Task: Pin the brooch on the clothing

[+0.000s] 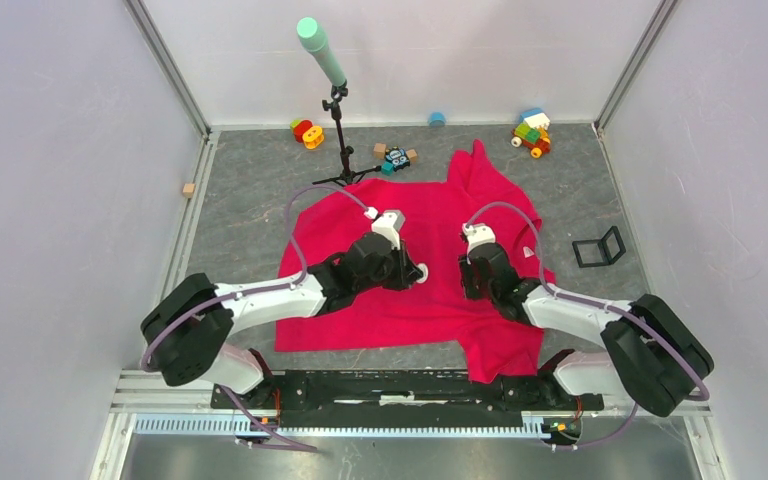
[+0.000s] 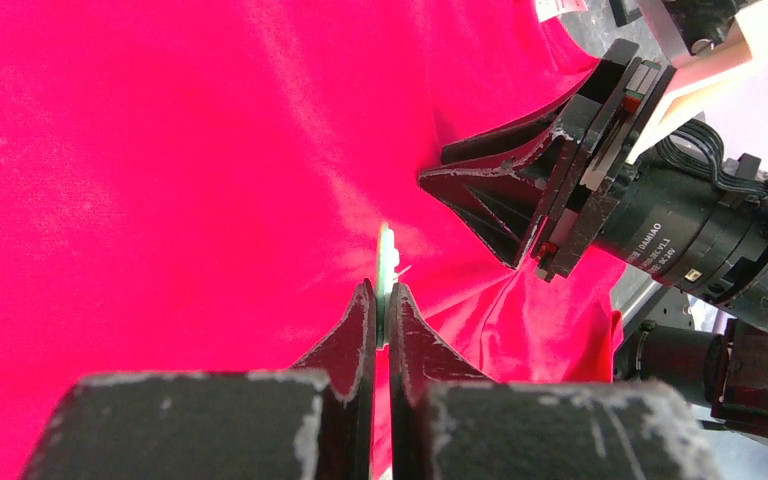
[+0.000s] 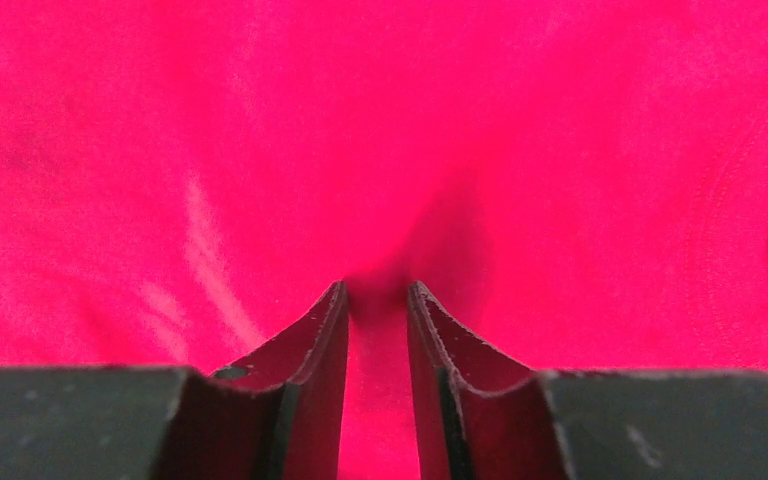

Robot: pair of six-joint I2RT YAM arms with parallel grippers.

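The clothing [image 1: 380,320] is a bright red-pink T-shirt spread flat on the grey table. It fills the left wrist view [image 2: 160,150] and the right wrist view [image 3: 260,120]. My left gripper [image 1: 412,272] [image 2: 387,292] is shut on the brooch [image 2: 387,255], a thin pale-green disc seen edge-on just above the shirt's middle. The brooch shows as a pale spot [image 1: 423,272] from above. My right gripper [image 1: 472,278] [image 3: 377,292] presses onto the shirt just right of it. Its narrowly spaced fingers are closing over smooth red fabric. Its fingertips [image 2: 430,180] sit beside the brooch.
A black stand with a green top [image 1: 338,110] rises behind the shirt. Toy blocks [image 1: 307,132] [image 1: 532,132] [image 1: 395,157] lie along the back wall. A small black frame [image 1: 600,248] sits right of the shirt and a wooden cube [image 1: 189,189] at the left.
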